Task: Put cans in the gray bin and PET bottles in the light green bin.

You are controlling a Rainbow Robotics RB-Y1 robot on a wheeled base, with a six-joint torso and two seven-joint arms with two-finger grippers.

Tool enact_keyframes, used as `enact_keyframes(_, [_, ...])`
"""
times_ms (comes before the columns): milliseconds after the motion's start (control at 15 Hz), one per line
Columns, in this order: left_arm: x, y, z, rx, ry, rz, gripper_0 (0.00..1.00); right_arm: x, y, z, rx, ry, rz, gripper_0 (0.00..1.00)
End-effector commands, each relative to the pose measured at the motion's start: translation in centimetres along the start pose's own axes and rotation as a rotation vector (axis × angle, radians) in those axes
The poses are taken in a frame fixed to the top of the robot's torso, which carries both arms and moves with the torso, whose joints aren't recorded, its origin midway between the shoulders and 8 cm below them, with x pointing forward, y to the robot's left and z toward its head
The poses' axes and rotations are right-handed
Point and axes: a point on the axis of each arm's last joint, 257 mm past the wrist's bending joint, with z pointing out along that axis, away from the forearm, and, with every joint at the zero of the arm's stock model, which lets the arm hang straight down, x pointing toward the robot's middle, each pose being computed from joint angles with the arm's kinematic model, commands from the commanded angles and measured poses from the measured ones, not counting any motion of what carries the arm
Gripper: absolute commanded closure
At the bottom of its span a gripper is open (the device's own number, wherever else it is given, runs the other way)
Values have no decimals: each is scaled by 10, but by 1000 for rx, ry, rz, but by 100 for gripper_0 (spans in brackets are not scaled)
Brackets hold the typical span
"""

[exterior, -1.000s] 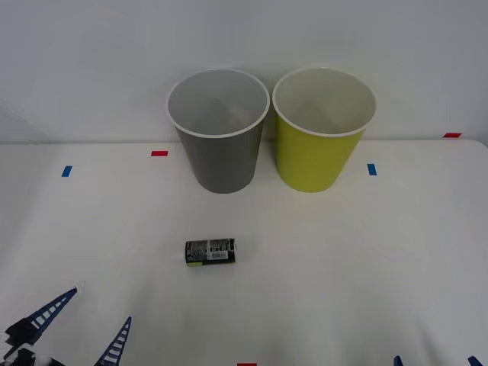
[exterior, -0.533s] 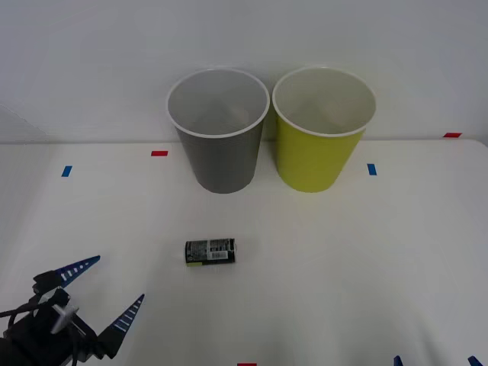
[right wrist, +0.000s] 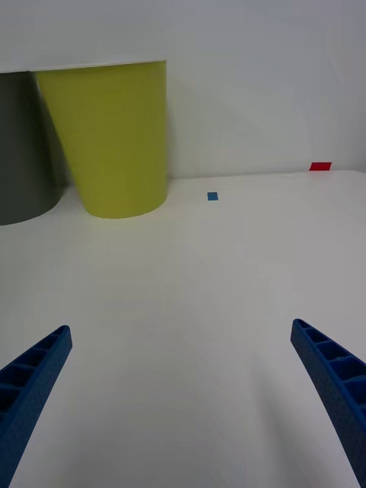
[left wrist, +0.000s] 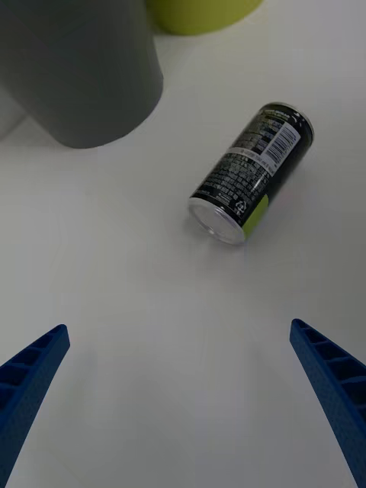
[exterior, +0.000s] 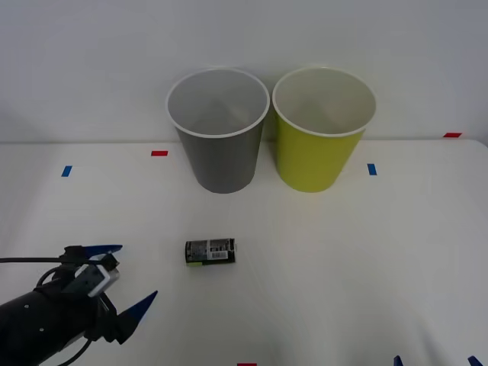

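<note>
One black can (left wrist: 253,171), barcode and unreadable white print showing, lies before the wide-spread left tool (exterior: 122,276).

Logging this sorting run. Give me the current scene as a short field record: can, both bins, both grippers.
can: black can with white label, lying on its side on the white table, apart from both bins
gray bin: upright, at the back, nothing visible inside
light green bin: upright, beside the gray bin on the robot's right
left gripper: open, near the can on its left, not touching
right gripper: open, low over bare table
</note>
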Motion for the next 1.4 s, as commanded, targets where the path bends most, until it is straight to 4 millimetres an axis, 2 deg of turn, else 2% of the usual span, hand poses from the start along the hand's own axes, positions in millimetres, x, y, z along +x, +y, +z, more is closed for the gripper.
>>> enact_keyframes(67, [-27, 8, 3, 35, 57, 76, 2, 0, 0, 0, 0, 0, 0, 0])
enact_keyframes(600, [-57, 10, 7, 192, 208, 336, 0, 0, 0, 0, 0, 0, 0, 0])
enact_keyframes(867, [-59, -16, 3, 313, 292, 367, 0, 0, 0, 0, 0, 0, 0, 0])
enact_keyframes(1000, [-63, -12, 2, 329, 319, 454, 0, 0, 0, 0, 0, 0, 0, 0])
enact_keyframes(1200, [-69, -2, 20, 355, 304, 518, 0, 0, 0, 0, 0, 0, 0, 0])
enact_keyframes(1400, [-78, -7, 31, 390, 278, 538, 0, 0, 0, 0, 0, 0, 0, 0])
